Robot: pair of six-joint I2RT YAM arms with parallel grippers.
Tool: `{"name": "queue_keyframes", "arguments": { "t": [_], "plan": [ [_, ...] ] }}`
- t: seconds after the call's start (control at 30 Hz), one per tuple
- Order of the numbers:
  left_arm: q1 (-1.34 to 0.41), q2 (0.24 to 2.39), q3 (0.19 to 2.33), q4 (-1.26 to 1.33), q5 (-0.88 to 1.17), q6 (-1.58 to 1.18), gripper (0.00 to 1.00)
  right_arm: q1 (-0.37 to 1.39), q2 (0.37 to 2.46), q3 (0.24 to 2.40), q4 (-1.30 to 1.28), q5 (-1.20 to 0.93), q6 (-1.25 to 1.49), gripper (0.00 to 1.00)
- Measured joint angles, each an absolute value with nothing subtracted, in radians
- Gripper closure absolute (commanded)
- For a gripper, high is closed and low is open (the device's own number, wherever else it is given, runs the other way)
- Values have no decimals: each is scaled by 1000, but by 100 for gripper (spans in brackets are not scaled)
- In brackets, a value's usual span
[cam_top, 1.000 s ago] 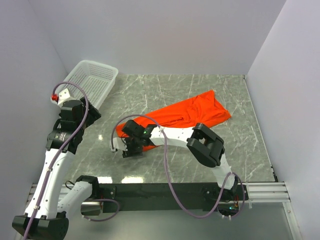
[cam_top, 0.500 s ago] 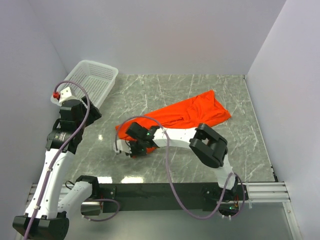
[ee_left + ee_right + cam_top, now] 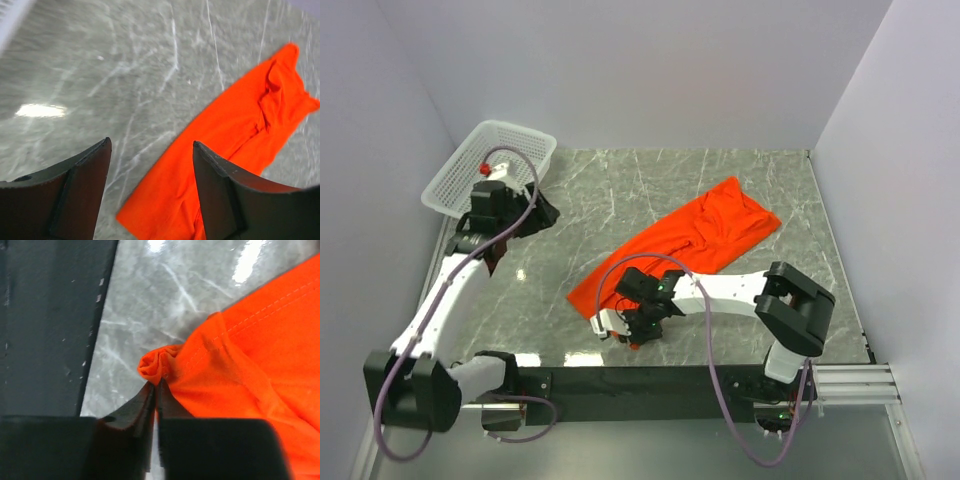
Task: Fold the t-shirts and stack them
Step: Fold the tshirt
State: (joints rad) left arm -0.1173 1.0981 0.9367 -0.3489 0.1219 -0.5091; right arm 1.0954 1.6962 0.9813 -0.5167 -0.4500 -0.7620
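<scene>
One bright orange-red t-shirt (image 3: pixel 700 240) lies stretched in a long diagonal band across the marble table, from near the front centre to the back right. My right gripper (image 3: pixel 634 331) is at its near-left end, close to the table's front edge. In the right wrist view the right gripper (image 3: pixel 158 383) is shut on a bunched corner of the t-shirt (image 3: pixel 260 355) hem. My left gripper (image 3: pixel 544 212) hovers open beside the basket, well left of the cloth. Between its fingertips, the left gripper (image 3: pixel 150 144) holds nothing, and the t-shirt (image 3: pixel 235 130) lies on the table ahead of it.
A white mesh basket (image 3: pixel 495 165) stands at the back left corner, just behind the left arm. The black rail (image 3: pixel 650 380) runs along the table's front edge, and that rail (image 3: pixel 45 325) lies close to the held corner. Grey walls close in both sides and the back.
The right gripper has shut on the shirt's corner and pulled it toward the front edge, drawing the cloth out longer. The left arm has swung forward and right, beside the basket.
</scene>
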Motion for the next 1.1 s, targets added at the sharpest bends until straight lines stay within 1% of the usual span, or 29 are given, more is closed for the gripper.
{"name": "queue_keyframes", "arguments": {
  "t": [0.03,0.1,0.13,0.27,0.37,0.43,0.57,0.67,0.73,0.93,1.1],
  "plan": [
    [-125,1137,937,-329,144,-507,30,1095,1689,976,-518,-455,-754,65],
    [-154,1217,956,-307,173,-498,30,1095,1679,976,-521,-464,-743,57],
    [-176,1268,976,-297,187,-490,31,1095,1673,980,-524,-469,-734,50],
    [-269,1476,1094,-278,219,-464,33,1059,1624,1019,-573,-499,-717,49],
    [-313,1605,1185,-269,246,-445,36,952,1559,1069,-618,-531,-711,48],
    [-331,1702,1268,-273,273,-430,38,826,1506,1092,-639,-550,-711,48],
    [-374,1905,1483,-289,315,-400,38,510,1434,1092,-656,-577,-676,49],
    [-428,2052,1626,-303,344,-377,38,262,1399,1068,-653,-575,-615,49],
    [-461,2131,1700,-322,361,-368,39,138,1377,1041,-645,-579,-564,49],
    [-540,2339,1918,-386,387,-355,40,-88,1346,1001,-635,-611,-456,49],
    [-558,2434,2034,-424,384,-356,42,-176,1346,991,-627,-641,-410,49]
  ]
}}
